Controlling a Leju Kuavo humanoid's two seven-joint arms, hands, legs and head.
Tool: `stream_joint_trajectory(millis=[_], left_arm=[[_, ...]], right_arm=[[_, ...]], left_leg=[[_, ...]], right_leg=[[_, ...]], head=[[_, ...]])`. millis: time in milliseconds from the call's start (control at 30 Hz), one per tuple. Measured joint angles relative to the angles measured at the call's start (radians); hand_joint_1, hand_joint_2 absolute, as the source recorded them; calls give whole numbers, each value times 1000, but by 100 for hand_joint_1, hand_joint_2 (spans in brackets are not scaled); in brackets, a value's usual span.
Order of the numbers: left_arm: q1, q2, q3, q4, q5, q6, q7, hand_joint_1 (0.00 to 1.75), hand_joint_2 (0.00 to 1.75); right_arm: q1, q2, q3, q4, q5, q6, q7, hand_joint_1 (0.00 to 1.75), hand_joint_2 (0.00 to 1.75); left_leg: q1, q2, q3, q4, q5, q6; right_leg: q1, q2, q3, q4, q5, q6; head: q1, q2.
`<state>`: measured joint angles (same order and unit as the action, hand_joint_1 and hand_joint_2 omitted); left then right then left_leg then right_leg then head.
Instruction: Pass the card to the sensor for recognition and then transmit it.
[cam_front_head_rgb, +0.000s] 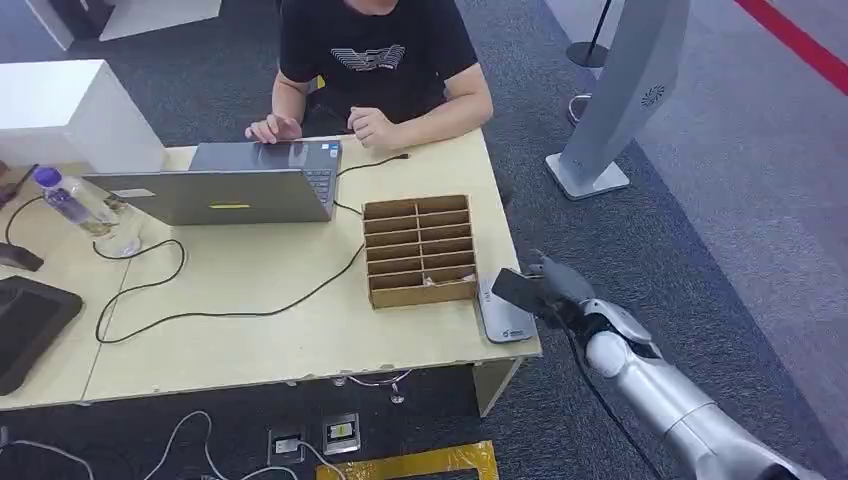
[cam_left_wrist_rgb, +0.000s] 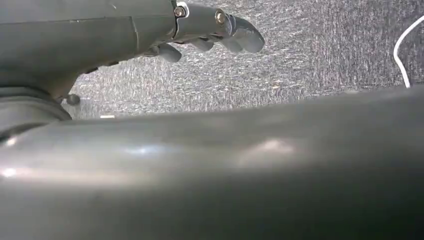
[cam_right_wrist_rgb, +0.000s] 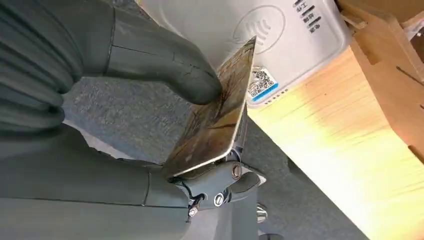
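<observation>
Right robot hand (cam_front_head_rgb: 560, 292) pinching card (cam_right_wrist_rgb: 220, 112) beside sensor (cam_right_wrist_rgb: 280, 35) at bench (cam_front_head_rgb: 260, 320) edge, fingers (cam_right_wrist_rgb: 225, 182) mostly hidden behind card, left robot hand (cam_left_wrist_rgb: 210, 32) open, holding nothing

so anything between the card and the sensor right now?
No. In the right wrist view the card, pinched by the right hand, hangs just off the white sensor at the table edge; the gap between is bare.

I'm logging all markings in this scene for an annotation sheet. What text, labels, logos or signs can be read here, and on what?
No wording can be read.
Card reader: contactless wave sign, a QR code, small print too blurred to read.
Person's black shirt: pale chest graphic, illegible.
Laptop: yellow strip and pale sticker, illegible.
Card pinched in the right hand: a brownish picture, no text seen.
</observation>
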<state>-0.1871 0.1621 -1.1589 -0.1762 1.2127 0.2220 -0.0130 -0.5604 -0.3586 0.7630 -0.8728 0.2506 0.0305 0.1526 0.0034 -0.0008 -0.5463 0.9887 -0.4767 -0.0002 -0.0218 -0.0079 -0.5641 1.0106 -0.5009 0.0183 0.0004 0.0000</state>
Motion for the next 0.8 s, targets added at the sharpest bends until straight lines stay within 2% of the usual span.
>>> stream_joint_trajectory(millis=[367,633,800], left_arm=[[1,3,0,0,-1,-3,0,0,0],[0,3,0,0,0,-9,0,0,0],[0,4,0,0,-2,-12,0,0,0]], right_arm=[[-12,-13,-42,5,-18,-12,-3,175,175],[-88,-46,-99,5,12,-9,1,175,175],[-171,-57,-139,0,33,7,-2,175,175]], left_leg=[[0,0,-1,0,0,0],[0,0,-1,0,0,0],[0,0,-1,0,0,0]], right_leg=[[0,-1,0,0,0,0],[0,-1,0,0,0,0],[0,-1,0,0,0,0]], head=[[0,0],[0,0],[0,0]])
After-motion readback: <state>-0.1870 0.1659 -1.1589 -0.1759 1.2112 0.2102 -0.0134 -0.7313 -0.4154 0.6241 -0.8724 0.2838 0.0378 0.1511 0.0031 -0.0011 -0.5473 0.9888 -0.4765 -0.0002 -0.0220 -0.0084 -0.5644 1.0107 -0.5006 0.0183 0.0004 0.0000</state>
